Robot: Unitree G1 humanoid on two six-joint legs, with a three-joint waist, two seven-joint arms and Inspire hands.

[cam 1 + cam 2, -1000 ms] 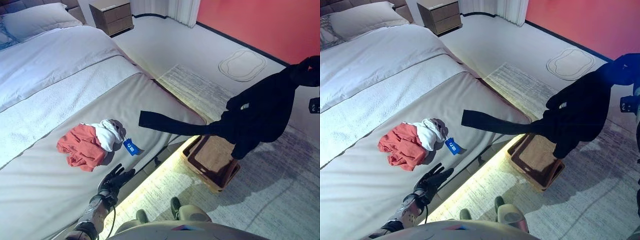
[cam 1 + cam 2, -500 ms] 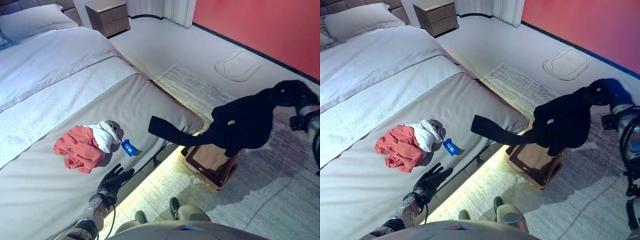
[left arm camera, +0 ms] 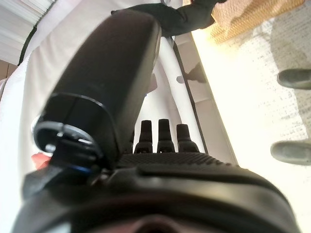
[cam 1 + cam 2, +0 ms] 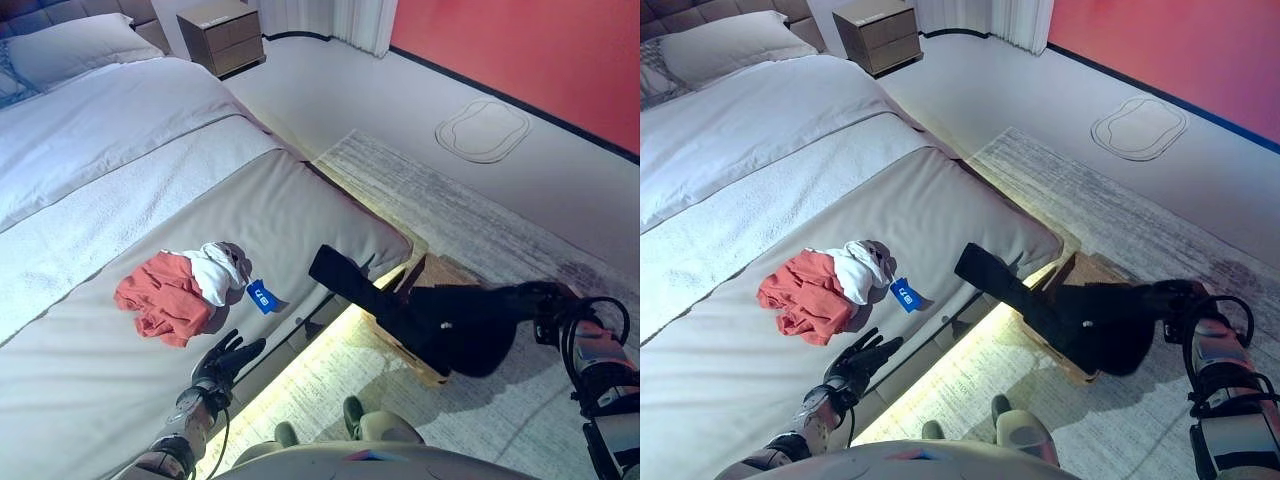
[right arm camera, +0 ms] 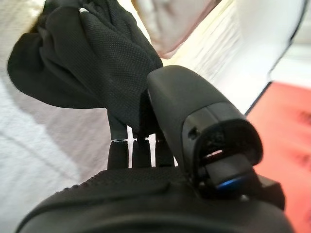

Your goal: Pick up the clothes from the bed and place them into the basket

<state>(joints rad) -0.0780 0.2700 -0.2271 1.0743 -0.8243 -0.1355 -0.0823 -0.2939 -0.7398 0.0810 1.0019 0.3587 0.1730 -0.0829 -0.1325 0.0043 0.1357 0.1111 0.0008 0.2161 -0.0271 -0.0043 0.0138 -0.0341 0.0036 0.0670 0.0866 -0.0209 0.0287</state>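
Grey bedding covered the bed [image 4: 120, 200], which stood on a pale carpet below a red wall [image 4: 520, 50], with a wooden nightstand [image 4: 222, 35] beyond the bed's head and a pillow [image 4: 70, 45] lying at that end. Near the bed's foot edge lay a red garment [image 4: 160, 298] touching a white garment [image 4: 220, 268], and a small blue tag [image 4: 261, 295] rested just beside the white one. On the floor beside the bed's corner sat the basket [image 4: 440, 275], mostly hidden under a black garment [image 4: 450, 320] that draped over it, one dark sleeve stretching back toward the mattress edge. The right hand [image 4: 1175, 298] had its fingers curled round the black garment at the side away from the bed. The left hand [image 4: 228, 358] hovered at the bed's near edge, close to the red garment, its fingers spread and holding nothing.
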